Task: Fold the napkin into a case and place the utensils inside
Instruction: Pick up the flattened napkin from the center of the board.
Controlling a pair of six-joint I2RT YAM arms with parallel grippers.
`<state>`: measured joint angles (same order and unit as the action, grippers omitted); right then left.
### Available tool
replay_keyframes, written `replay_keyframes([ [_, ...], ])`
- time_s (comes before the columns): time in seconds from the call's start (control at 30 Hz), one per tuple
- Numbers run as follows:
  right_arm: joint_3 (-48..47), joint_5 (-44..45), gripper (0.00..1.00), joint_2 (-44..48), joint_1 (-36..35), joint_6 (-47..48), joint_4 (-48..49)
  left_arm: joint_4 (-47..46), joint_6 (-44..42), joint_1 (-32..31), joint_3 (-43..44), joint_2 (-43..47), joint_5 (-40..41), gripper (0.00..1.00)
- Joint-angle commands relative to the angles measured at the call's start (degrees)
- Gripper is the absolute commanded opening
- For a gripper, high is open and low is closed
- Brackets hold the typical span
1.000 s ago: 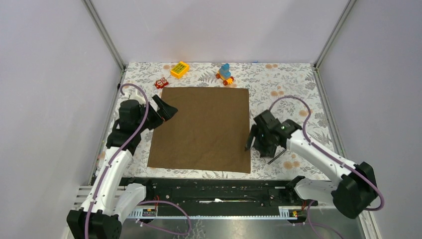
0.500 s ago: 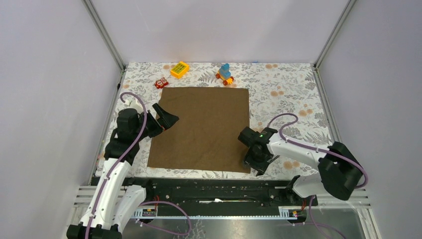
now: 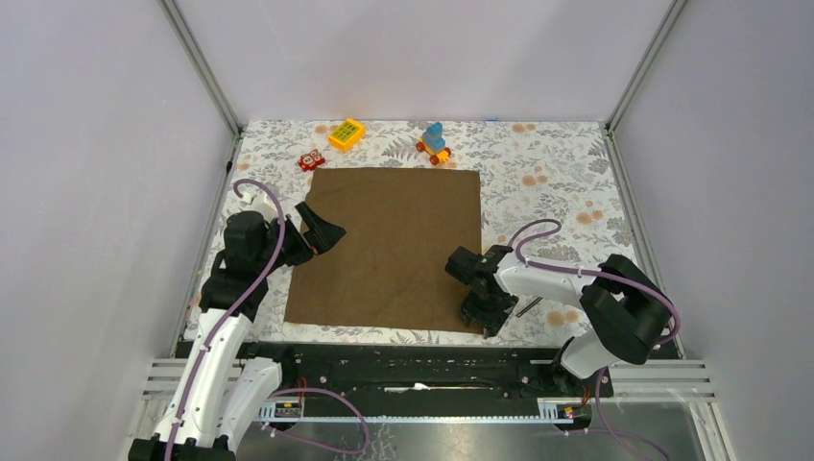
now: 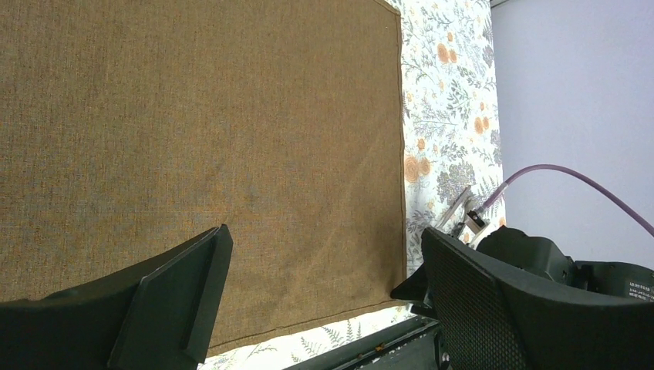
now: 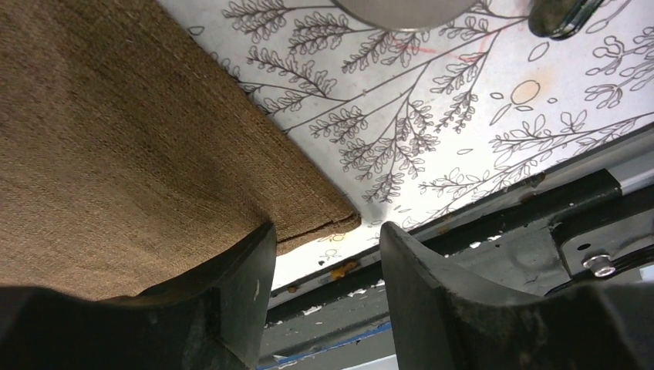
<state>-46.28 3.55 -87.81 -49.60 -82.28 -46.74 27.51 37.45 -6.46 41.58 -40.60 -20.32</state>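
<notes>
napkin (image 3: 394,245) dk brown, plain; tablecloth (image 3: 557,163) grey floral; block (image 3: 347,133) prob. yellow.

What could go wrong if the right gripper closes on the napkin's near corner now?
1. The right gripper straddles only the corner tip of the napkin; it may slip free or pinch the tablecloth too.
2. The spoon and dark stick lie close beside that corner; a lifting sweep could knock them.
3. The left gripper hangs open above the napkin, which may drag instead of folding.

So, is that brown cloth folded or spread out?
Spread out. The napkin lies flat as one full square on the tablecloth, no fold seen from above.
</notes>
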Motion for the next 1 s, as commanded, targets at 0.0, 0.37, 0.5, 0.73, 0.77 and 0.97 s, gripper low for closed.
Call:
replay_keyframes([
  [0.0,-1.1,3.9,0.57,-1.1,-0.6,-1.8,0.0,-0.8,-2.2,-0.1,-0.2,-0.1,0.1,0.99],
  [0.37,5.1,8.3,0.09,-2.0,-0.6,1.5,9.6,2.8,-2.2,-0.1,-0.2,-0.9,1.6,0.99],
  [0.5,3.9,8.4,0.0,1.4,-0.7,3.2,8.5,9.8,3.0,-0.1,1.2,-4.0,8.6,0.99],
  [0.73,0.6,11.4,0.0,7.6,-0.6,5.4,5.9,33.9,25.3,-1.6,3.2,-7.5,32.9,0.93],
  [0.77,1.0,12.1,0.0,8.3,-0.6,5.4,6.3,35.9,28.2,-1.6,3.0,-7.3,32.8,0.91],
  [0.97,4.3,11.8,0.0,11.9,-0.6,4.0,11.9,38.5,39.0,-1.6,-1.8,-6.7,33.4,0.55],
])
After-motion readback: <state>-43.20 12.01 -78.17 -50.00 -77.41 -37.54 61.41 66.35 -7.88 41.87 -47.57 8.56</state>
